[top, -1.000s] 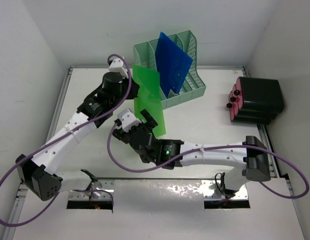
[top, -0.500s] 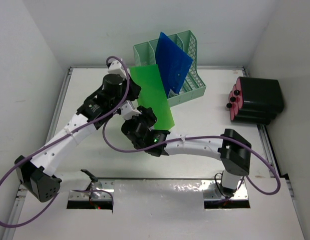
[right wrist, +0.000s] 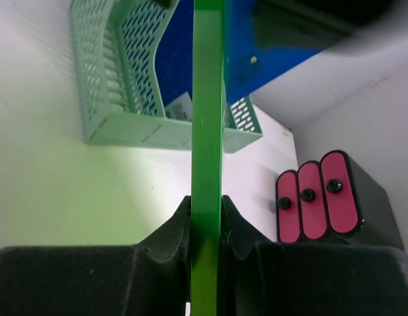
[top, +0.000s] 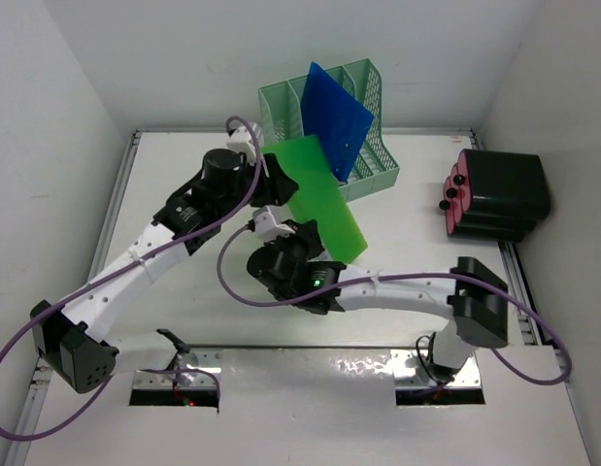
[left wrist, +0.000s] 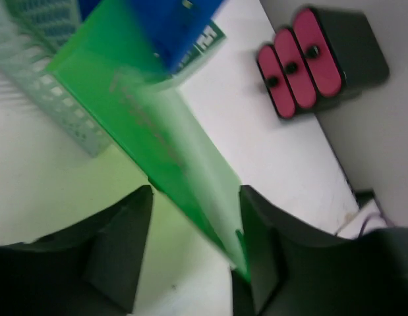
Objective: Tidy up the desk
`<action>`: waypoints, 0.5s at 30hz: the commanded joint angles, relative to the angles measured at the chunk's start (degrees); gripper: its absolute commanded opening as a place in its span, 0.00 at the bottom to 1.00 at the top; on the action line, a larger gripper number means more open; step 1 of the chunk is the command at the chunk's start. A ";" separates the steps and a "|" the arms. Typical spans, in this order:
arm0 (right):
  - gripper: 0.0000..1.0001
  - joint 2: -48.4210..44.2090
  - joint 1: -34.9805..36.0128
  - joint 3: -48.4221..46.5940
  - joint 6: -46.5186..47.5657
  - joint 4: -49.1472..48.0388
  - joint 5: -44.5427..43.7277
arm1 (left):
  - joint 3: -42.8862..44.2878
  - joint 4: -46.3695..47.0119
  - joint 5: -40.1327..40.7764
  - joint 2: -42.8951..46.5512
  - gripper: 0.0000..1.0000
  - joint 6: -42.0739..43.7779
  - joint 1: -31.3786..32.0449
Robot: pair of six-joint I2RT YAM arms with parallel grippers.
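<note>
- The desk (top: 417, 243), a white tabletop with metal rails at its edges, lies under both arms and carries everything else.
- The left gripper (top: 261, 163) sits at the upper left edge of a green folder (top: 319, 199). In the left wrist view its fingers stand well apart, with the sheet passing between them nearer the right finger, not clamped.
- The folder is raised off the desk and tilted, its top toward the rack.
- The right gripper (right wrist: 207, 205) pinches the folder's lower edge, both fingers pressed against the thin sheet.
- A mint-green slotted file rack (top: 374, 175) stands at the far edge, with a blue folder (top: 334, 121) upright in one of its slots.
- A black box (top: 504, 189) with three pink oblong fronts rests at the right rail, well apart from the rack.
</note>
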State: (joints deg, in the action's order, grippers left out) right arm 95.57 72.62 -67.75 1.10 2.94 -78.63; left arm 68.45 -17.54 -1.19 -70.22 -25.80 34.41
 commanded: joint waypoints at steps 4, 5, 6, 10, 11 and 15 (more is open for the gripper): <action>0.00 -14.51 -0.11 7.95 -9.36 10.59 5.40 | 1.07 2.60 -9.63 2.28 0.77 10.41 1.01; 0.00 -16.54 -0.11 9.46 -10.84 10.42 6.55 | 1.08 2.51 -8.66 2.45 0.82 11.64 1.09; 0.00 -20.65 -0.20 11.30 -11.29 9.90 7.52 | 1.25 2.51 -7.35 2.36 0.86 12.78 1.01; 0.00 -31.04 -0.37 20.61 -13.40 8.57 10.42 | 1.86 1.81 -0.14 2.63 1.00 17.45 1.09; 0.00 -33.06 -0.55 21.51 -13.93 8.66 11.73 | 2.13 1.46 0.31 2.89 1.00 17.89 1.01; 0.00 -40.54 -1.78 23.63 -13.94 10.41 15.43 | 5.11 0.14 1.28 3.51 1.00 21.13 0.92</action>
State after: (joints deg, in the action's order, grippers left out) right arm 59.33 71.81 -43.44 -10.48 14.83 -63.83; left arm 69.30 -17.28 -3.55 -68.99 -9.87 35.88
